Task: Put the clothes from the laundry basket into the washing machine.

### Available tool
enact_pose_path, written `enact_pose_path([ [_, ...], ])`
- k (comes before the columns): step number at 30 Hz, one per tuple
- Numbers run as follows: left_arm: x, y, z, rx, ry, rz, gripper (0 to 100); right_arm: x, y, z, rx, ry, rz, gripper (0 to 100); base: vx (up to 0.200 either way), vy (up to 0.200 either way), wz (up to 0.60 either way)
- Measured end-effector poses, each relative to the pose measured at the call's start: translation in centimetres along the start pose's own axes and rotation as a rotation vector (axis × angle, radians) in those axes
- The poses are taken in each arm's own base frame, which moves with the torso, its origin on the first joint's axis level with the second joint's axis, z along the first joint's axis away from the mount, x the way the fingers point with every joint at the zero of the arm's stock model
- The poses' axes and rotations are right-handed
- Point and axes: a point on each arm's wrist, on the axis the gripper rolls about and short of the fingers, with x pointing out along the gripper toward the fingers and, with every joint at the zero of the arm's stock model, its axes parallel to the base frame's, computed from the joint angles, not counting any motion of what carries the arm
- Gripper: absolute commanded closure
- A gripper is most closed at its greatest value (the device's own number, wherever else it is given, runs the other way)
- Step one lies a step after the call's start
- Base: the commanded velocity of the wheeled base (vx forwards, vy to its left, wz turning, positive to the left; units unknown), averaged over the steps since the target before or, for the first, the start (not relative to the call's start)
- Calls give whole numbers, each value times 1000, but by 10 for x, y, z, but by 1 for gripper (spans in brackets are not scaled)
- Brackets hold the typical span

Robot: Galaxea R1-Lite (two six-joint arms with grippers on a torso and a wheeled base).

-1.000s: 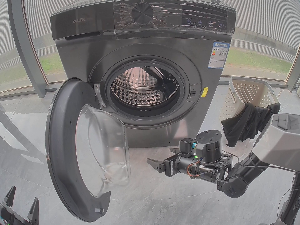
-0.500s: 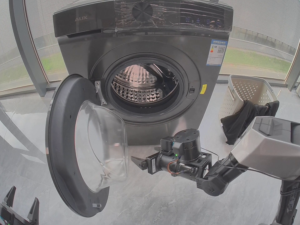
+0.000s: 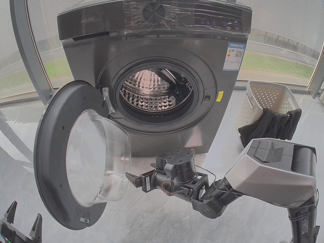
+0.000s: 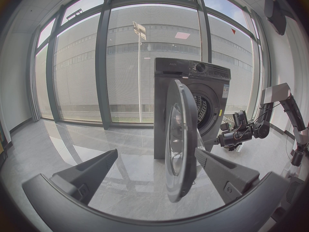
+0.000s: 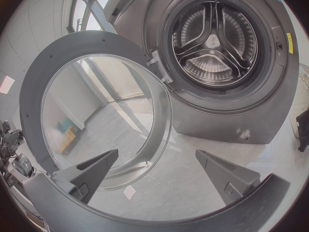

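Since the drum (image 3: 152,95) is already exposed, door (image 3: 54,152) (head view): judged only to need swinging clear; it is best nudged at the outer rim, low and slow, so no rebound is caused.
right gripper (image 3: 141,169) (head view): held low at the door's glass bowl; contact cannot be confirmed.
black garment (image 3: 270,127) (head view): draped limp over the front rim of the laundry basket (image 3: 266,95), right of the washing machine (image 3: 101,54); soft, creased, likely to trail when lifted.
left gripper (image 4: 155,152) (left wrist view): jaws spread wide, nothing held; kept well apart from the door, which is seen edge-on.
right jaws (right wrist view): spread wide, nothing held; door and drum are faced, with a strip of the garment caught beyond the machine.
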Motion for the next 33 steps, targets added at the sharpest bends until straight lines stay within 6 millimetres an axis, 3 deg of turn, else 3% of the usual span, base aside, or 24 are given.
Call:
enact_pose_path([
  [22, 0, 0, 0, 0, 0, 0, 0, 38, 8, 5, 0, -97, -18, 0, 0, 0, 0],
  [33, 0, 0, 0, 1, 0, 0, 0, 44, 9, 2, 0, -103, -14, 0, 0, 0, 0],
])
